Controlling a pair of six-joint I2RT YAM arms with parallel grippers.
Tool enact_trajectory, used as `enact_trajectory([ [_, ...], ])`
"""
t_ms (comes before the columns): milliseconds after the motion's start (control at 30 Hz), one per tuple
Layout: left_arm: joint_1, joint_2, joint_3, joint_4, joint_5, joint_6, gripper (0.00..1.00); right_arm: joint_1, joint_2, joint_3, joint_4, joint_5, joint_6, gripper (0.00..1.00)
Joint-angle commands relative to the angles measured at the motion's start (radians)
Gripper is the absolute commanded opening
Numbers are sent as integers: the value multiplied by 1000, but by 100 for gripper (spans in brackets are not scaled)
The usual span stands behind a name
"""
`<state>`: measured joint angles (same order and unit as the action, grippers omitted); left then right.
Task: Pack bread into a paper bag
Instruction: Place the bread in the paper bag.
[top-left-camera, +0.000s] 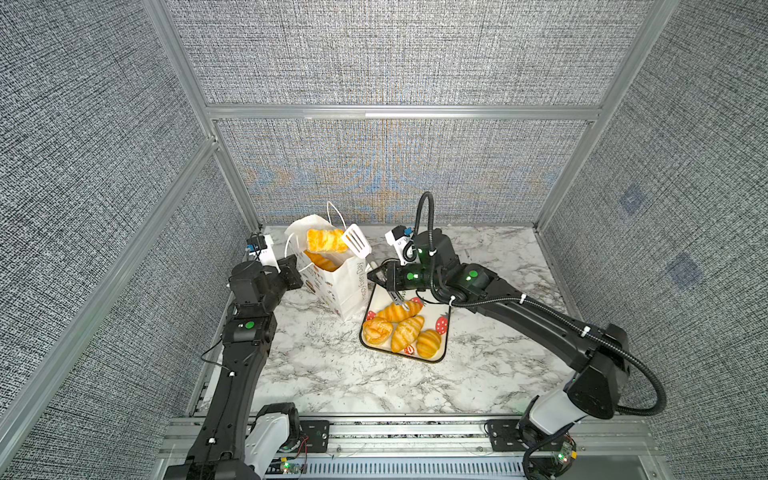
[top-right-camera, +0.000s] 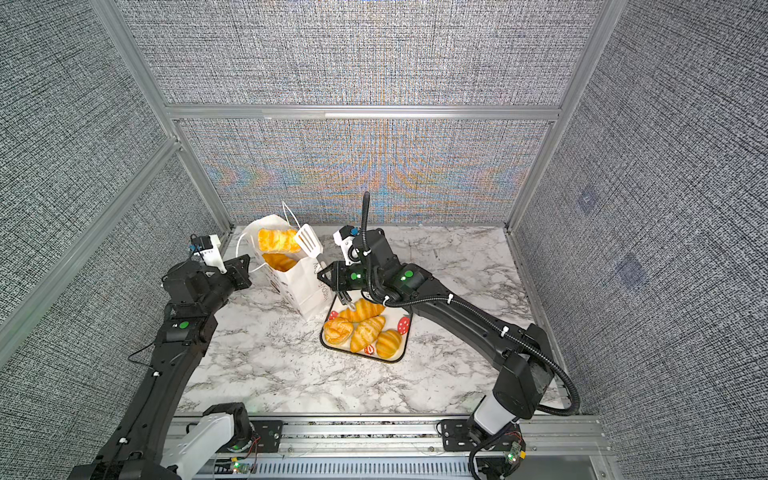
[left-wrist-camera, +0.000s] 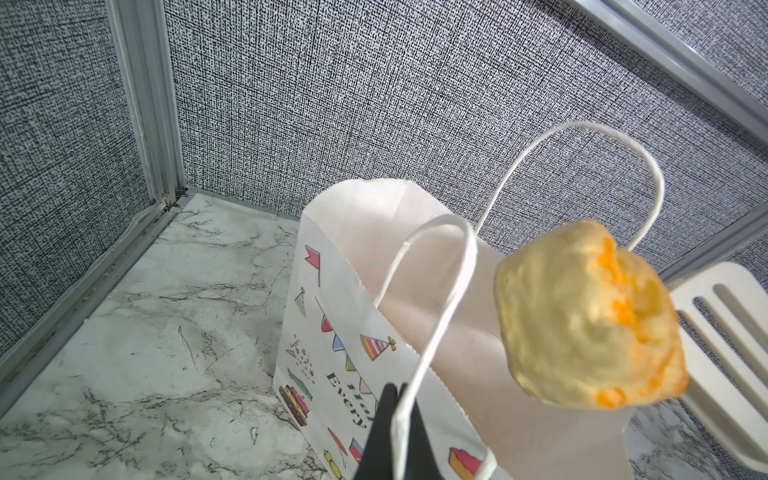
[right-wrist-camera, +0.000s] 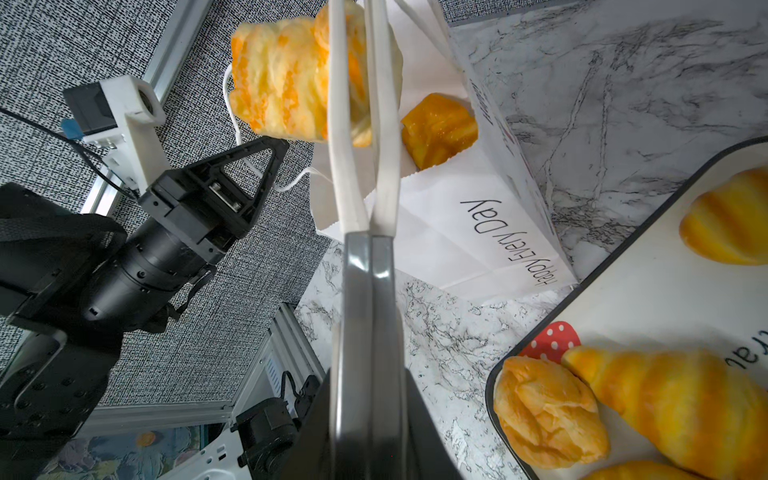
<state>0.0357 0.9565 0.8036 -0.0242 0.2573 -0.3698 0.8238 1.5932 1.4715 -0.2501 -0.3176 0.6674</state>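
Left gripper (left-wrist-camera: 397, 409) is closed, pinching the bag's near cord handle (left-wrist-camera: 436, 224); in the left wrist view the cord runs right between the tips. Bag (top-left-camera: 345, 286) stands on the table (top-left-camera: 332, 374) towards the back left corner with its mouth open, and the pinched handle is drawn out to the left. One piece of bread (right-wrist-camera: 438, 129) is already inside, and I can see it through the mouth in both top views. The loaf (top-left-camera: 326, 241) is in the air over the bag mouth, roughly level and crosswise, and not inside. It's clamped at its right end between the two slotted heads of the white tongs (top-left-camera: 357, 240). From the right wrist view, both tong arms squeeze in on the loaf and the grey handles are pressed together. Right gripper (top-left-camera: 374, 270) is closed around those handles, just right of the bag. I can't see its pads directly, only the tongs coming out of it. Tray (top-left-camera: 432, 309) sits just beside the bag's right front corner, and I can't tell if they touch. On it are at least five pieces: round roll (top-left-camera: 377, 330), croissant (top-left-camera: 401, 311), second croissant (top-left-camera: 407, 332) and ridged roll (top-left-camera: 429, 343), bunched together and touching, and another apart from them farther back.
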Motion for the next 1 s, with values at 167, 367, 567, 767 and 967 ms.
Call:
enact_trajectory([
  [167,2,-4,-3,26,-2,6,0,1,-1,-14,40,9,11,20],
  [367,1,-4,-4,26,-2,7,0,-3,-4,-24,38,11,13,22],
  [567,3,-5,-4,26,-2,8,0,-6,-12,-33,38,14,15,28],
  [767,1,-7,-3,24,-2,8,0,-8,-10,-31,40,12,15,36],
  [967,1,-4,-4,26,-1,6,0,-8,-18,-27,33,11,10,38],
])
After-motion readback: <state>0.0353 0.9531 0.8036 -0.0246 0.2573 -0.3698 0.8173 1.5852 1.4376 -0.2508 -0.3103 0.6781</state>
